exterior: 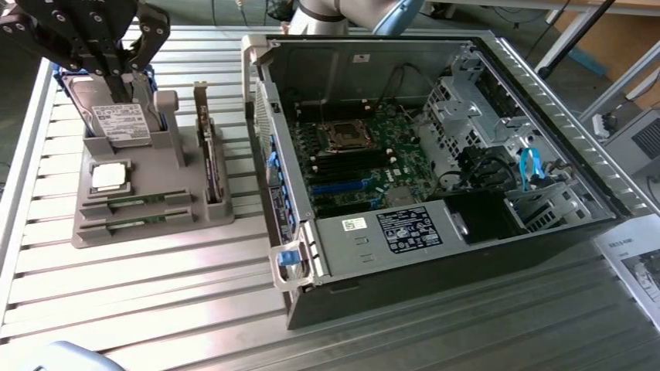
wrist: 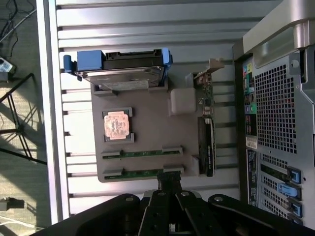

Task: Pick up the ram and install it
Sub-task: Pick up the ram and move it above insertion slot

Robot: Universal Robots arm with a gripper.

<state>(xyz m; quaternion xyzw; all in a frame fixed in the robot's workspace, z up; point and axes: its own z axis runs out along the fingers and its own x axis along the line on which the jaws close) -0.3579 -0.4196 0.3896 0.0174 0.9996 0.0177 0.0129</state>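
Observation:
Two ram sticks lie on edge in slots of a grey holder (exterior: 154, 178): one ram stick (wrist: 142, 153) (exterior: 134, 203) and a second ram stick (wrist: 140, 173) (exterior: 126, 224) beside it, at the holder's end nearest the exterior view's bottom. My black gripper (wrist: 170, 186) (exterior: 117, 76) hangs well above the holder, shut with nothing between its fingers. In the wrist view the fingertips sit just past the second stick. The open computer case (exterior: 433, 154) with its motherboard (exterior: 351, 162) stands at the exterior view's right.
The holder also carries a hard drive (wrist: 123, 71) in a blue frame, a square processor chip (wrist: 117, 125) and an upright expansion card (wrist: 206, 142). Everything rests on a slatted metal table (exterior: 154, 294). A paper sheet (exterior: 634, 267) lies beside the case.

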